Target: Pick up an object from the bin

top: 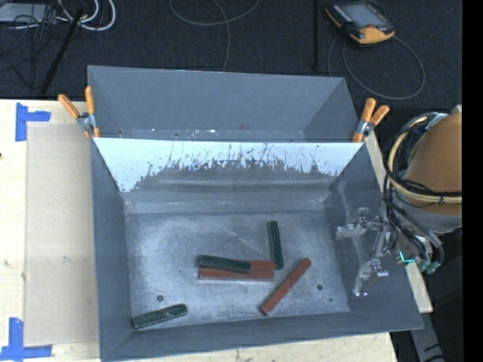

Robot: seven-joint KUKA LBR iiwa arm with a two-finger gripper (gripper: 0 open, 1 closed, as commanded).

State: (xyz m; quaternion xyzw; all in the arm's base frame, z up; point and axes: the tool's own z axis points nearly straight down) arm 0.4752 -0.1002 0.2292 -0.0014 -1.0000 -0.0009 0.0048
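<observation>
End effector spread and empty at the right wall of the grey bin, touching no bar. Nearest on the floor: a red-brown bar lying slantwise, a short dark green bar just above it. Further left, a long green bar against a red bar; a lone green bar front-left.

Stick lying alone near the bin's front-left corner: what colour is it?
The stick is plain dark green, as the camera view shows.
</observation>
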